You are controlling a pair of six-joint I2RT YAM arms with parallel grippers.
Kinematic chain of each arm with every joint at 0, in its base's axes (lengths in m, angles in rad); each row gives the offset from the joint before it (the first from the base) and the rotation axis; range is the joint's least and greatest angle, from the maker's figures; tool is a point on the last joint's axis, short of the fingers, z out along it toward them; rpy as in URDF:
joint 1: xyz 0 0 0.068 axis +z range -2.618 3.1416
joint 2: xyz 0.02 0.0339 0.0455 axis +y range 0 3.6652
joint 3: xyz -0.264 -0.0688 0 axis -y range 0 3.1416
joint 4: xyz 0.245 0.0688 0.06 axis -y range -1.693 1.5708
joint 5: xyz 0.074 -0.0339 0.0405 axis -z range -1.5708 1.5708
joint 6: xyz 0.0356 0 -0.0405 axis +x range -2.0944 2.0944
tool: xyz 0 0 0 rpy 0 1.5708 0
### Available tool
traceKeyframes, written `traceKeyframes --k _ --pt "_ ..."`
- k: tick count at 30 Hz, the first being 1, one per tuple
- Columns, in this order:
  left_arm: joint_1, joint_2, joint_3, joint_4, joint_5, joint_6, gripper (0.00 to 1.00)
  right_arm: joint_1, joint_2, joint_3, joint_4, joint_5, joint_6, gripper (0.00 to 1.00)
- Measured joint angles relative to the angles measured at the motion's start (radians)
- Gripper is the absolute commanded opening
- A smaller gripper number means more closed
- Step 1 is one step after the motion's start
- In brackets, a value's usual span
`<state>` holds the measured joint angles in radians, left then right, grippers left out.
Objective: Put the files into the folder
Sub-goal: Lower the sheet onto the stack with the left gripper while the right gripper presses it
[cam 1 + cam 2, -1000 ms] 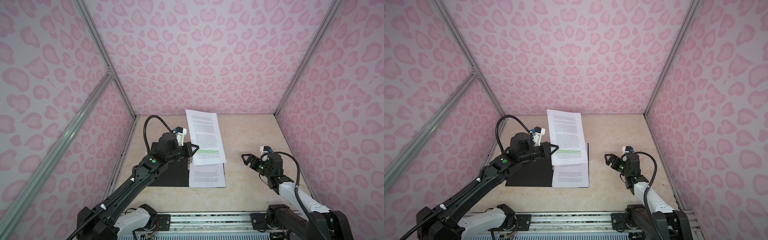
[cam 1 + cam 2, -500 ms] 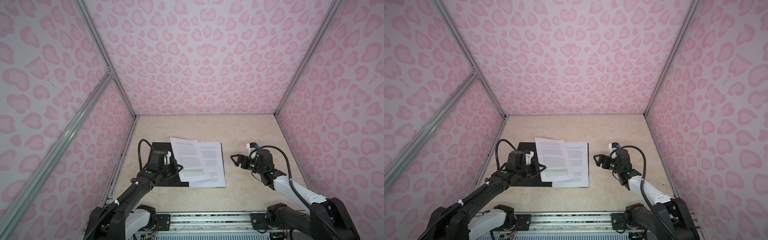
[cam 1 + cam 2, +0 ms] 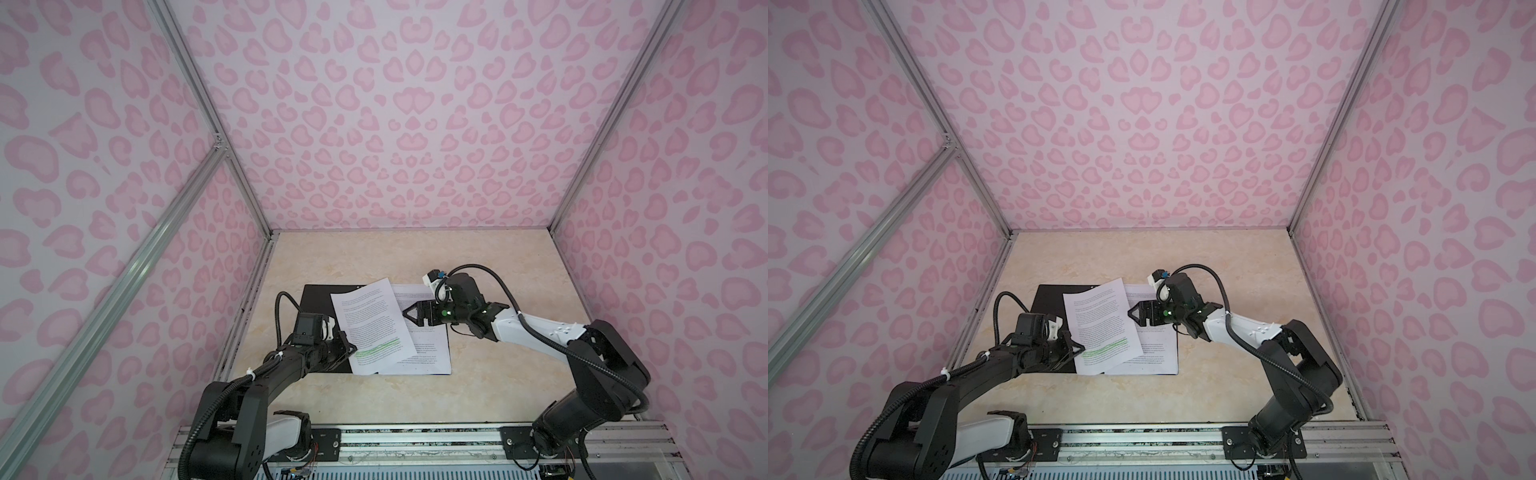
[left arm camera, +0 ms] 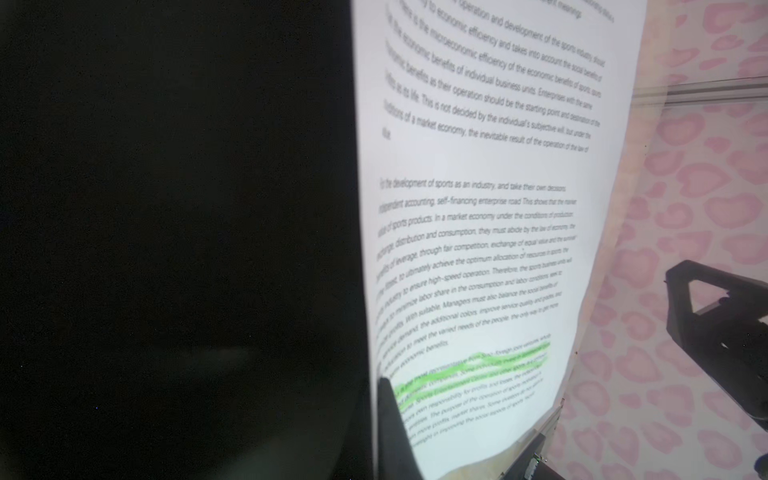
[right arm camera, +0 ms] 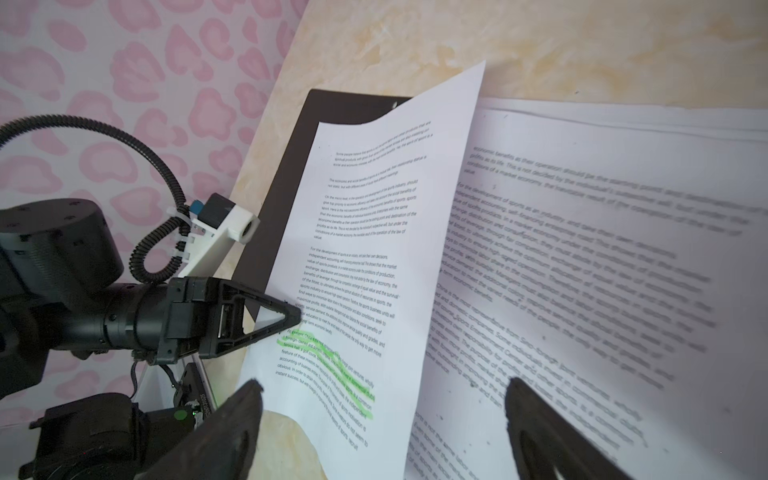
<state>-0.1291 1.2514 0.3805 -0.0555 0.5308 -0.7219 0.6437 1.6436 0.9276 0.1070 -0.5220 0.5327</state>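
1. Step in hand (my read): get the held sheet squared up on the stack inside the folder.
2. L gripper [image 3: 350, 351] is pinching the highlighted sheet [image 3: 374, 328] at its left long edge, right by the green lines [image 3: 378, 347]; the paper bows a bit there.
3. R gripper [image 3: 405, 321] is spread wide w/ nothing between its fingers, hovering over the stack [image 3: 430, 353], near the sheet's right edge.
4. Where: the sheet lies across the fold of the open folder [image 3: 318, 303], partly over the bare black flap, partly over the stack on the other flap. The folder lies flat on the bench [image 3: 478, 257].
5. Orientation: the sheet's long axis runs far-to-near but is skewed vs the stack, w/ the far end leaning left. Its text heads toward the back wall [image 3: 395, 124], same as the stack's.
6. To do it well: keep the sheet low, slide it right and turn the far end rightward till the edges match. The R gripper could pin the free edge as a pivot (gently, since thin paper prob. creases). Let go only once the corners line up.
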Motion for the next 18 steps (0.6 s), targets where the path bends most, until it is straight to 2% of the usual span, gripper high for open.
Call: traceKeyframes --k 10,18 --pt "-0.030 -0.036 -0.030 0.006 -0.068 0.038 0.03 0.041 0.205 0.180 -0.111 0.005 -0.021 0.78" --pt "-0.048 -0.031 -0.036 0.005 -0.099 0.053 0.03 0.060 0.264 0.198 -0.088 -0.021 0.018 0.61"
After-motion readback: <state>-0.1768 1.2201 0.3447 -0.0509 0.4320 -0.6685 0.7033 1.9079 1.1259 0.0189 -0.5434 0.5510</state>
